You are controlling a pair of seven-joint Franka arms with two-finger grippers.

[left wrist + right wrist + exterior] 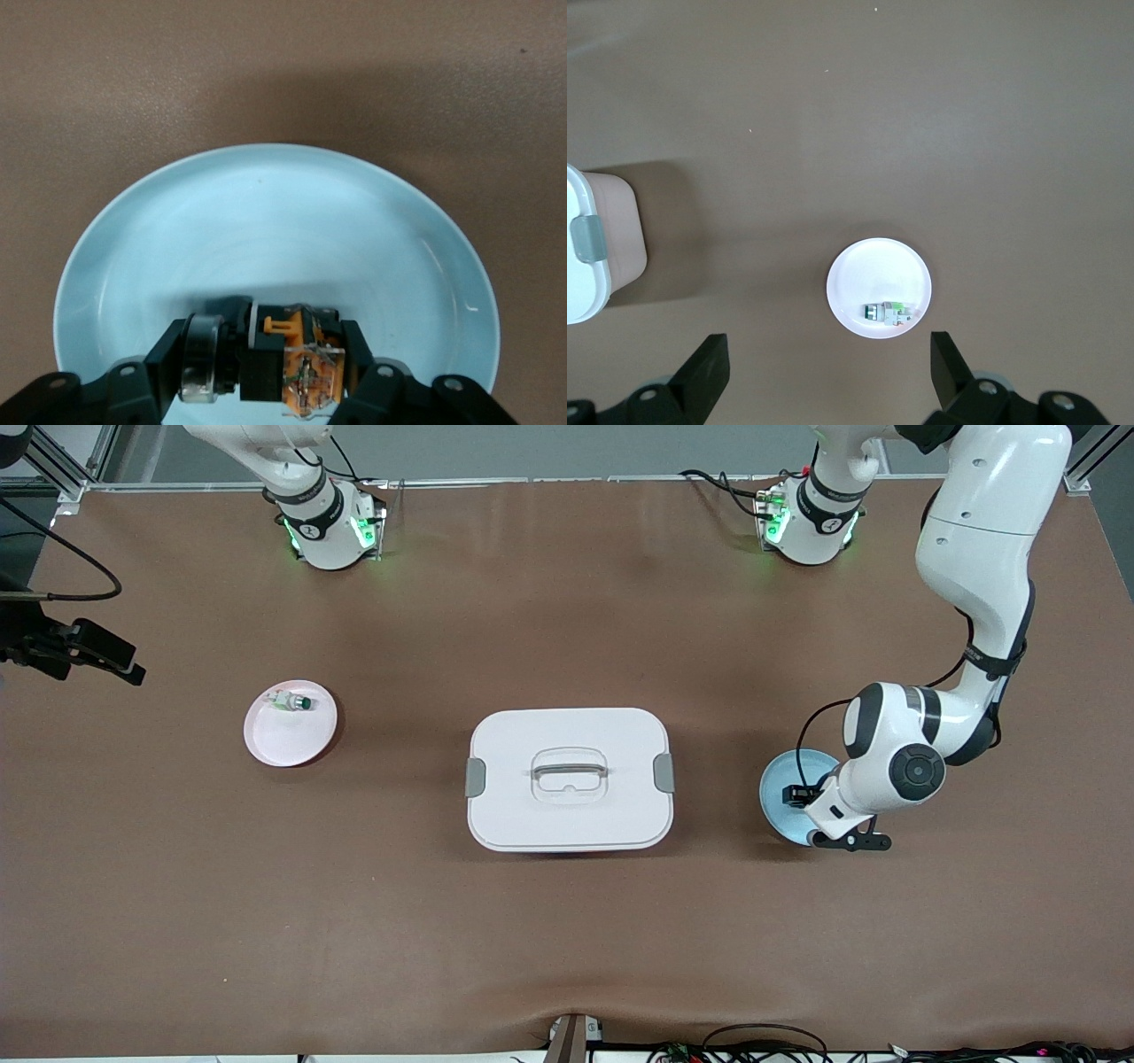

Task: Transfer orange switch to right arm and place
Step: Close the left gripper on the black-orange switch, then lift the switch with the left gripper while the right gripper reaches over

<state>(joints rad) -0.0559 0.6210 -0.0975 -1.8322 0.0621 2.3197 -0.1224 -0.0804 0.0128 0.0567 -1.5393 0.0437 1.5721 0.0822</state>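
On the brown surface [567, 939], the front view shows the left gripper [795, 795] down in the blue plate [780, 779], a white box [569, 779] midway, and a pink plate [291, 724] toward the right arm's end. In the left wrist view its fingers [357, 341] are clamped on the switch [288, 359], which lies in that plate; the low, off-centre grip could let it twist or drop at handover. In the right wrist view the right gripper [830, 363] hangs wide open and empty above the pink plate, waiting.

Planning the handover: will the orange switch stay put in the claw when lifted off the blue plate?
Probably. The left claw is shut on the orange switch, a small rigid block, likely light. Its round end looks apt to roll if dropped on the blue plate.
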